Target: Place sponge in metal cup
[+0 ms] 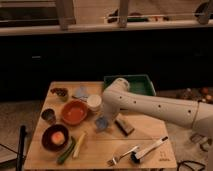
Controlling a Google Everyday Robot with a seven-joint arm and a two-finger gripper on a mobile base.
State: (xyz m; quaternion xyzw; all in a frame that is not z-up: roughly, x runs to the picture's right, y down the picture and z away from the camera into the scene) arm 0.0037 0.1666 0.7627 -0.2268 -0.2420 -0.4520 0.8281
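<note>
Sponge: we take the small pale blue-grey block (102,123) near the middle of the light wooden counter (100,157) to be the sponge; it is at the tip of the arm.

Metal cup: the small grey metal cup (48,115) stands at the left edge of the counter, beyond the orange bowl — well apart from the sponge.

End effector: the end effector (106,116) sits at the tip of the white arm (150,105), just above the sponge; we cannot tell how it is set, or whether it has the sponge at all.

Risk, grasp: if it grips off-centre, we judge the soft sponge could squash sideways and slip out.

Risk, neighbours: the white round cup (93,102) stands just beside the arm's tip, so a sideways move could knock it over.

Risk, carry: the straight path to the metal cup crosses the orange bowl — a low carry could clip its rim or drop the sponge into it.

Risk, wrong target: the dark bowl holding an orange fruit (55,137) sits near the metal cup, and we think a sloppy release could land the sponge there.

Risk, fit: the cup's mouth looks small, so the sponge may perch on the rim and tip it.
</note>
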